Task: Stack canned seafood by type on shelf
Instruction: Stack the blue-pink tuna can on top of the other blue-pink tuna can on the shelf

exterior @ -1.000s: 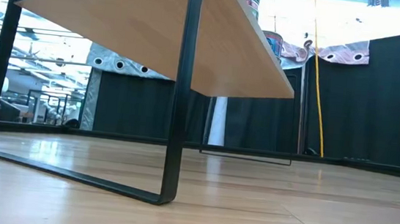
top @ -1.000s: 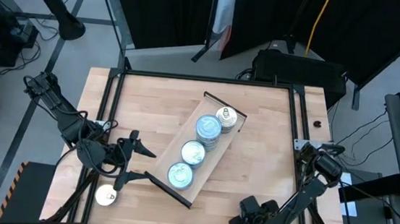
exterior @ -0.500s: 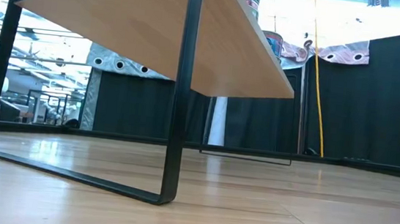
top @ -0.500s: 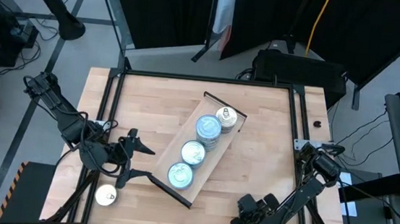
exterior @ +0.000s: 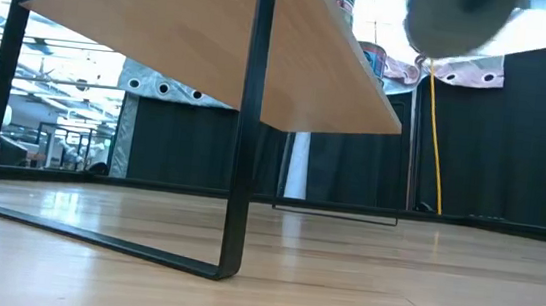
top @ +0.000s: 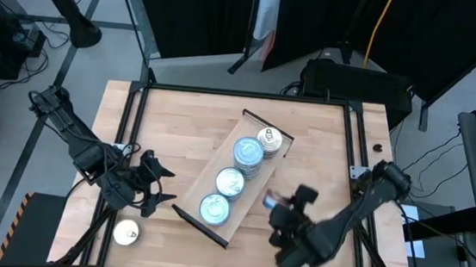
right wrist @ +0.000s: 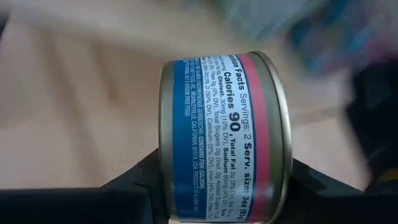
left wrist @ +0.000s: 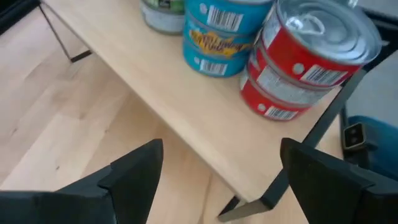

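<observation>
The shelf lies slantwise in the middle of the table and bears several stacks of canned seafood: a silver-topped stack at its far end, then blue-topped ones. My right gripper hovers just right of the shelf, shut on a blue-and-pink labelled tin. My left gripper stands open left of the shelf's near end. In its wrist view, its fingers stand wide apart before a red stack and a teal stack. One tin lies at the near left corner. My right gripper pinches the tin between its two fingers, one finger on each flat end, so the labelled wall faces the wrist camera. The tin lies on its side in the hold, lifted clear of the table.
Bare tabletop lies left of and beyond the shelf. A black frame runs along the table's edges. In the low view the shelf's underside and its dark leg fill the picture.
My right gripper has risen from the table's near edge and swung toward the shelf, rolling its wrist; it now bears a tin clear of the table. My left gripper has turned and tipped a little downward beside the shelf's near end, still open.
</observation>
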`<state>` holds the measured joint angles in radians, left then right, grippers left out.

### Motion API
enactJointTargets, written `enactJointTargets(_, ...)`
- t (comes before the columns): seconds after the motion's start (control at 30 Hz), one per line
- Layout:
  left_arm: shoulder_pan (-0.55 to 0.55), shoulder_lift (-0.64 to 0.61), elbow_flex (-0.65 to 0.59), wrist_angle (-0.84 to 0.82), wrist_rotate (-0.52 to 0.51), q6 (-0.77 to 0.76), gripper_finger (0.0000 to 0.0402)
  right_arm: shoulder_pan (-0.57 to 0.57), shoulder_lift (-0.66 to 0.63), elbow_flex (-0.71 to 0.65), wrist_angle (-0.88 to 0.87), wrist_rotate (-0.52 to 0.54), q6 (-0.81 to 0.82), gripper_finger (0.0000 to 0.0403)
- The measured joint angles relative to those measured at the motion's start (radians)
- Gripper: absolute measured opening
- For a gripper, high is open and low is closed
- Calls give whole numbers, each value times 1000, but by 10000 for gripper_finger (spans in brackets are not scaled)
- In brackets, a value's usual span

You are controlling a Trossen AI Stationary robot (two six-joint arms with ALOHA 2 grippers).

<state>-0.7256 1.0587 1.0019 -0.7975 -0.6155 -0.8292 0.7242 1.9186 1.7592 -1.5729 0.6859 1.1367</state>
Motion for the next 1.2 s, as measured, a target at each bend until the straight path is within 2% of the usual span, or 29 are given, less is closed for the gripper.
enactJointTargets(0.07,-8,8,0,-8,-4,-11,322,-33,-44,0,0,87,-99,185)
enactJointTargets(0.3,-29,15,-2,-6,-3,-31,322,-121,-243,0,0,180,-437,173)
enactJointTargets(0.47,-30,15,-2,-4,-3,-31,322,-181,-380,0,-1,295,-647,185)
enactJointTargets(0.57,-30,15,-2,3,-6,-30,322,-224,-427,0,5,327,-805,190)
enactJointTargets(0.7,-30,15,-2,4,-20,-30,322,-291,-437,0,80,326,-1025,186)
enactJointTargets(0.83,-30,15,-2,5,-38,-39,322,-348,-417,0,156,269,-1199,181)
enactJointTargets(1.2,-30,15,-2,3,-40,-48,322,-455,-298,-1,176,198,-1311,185)
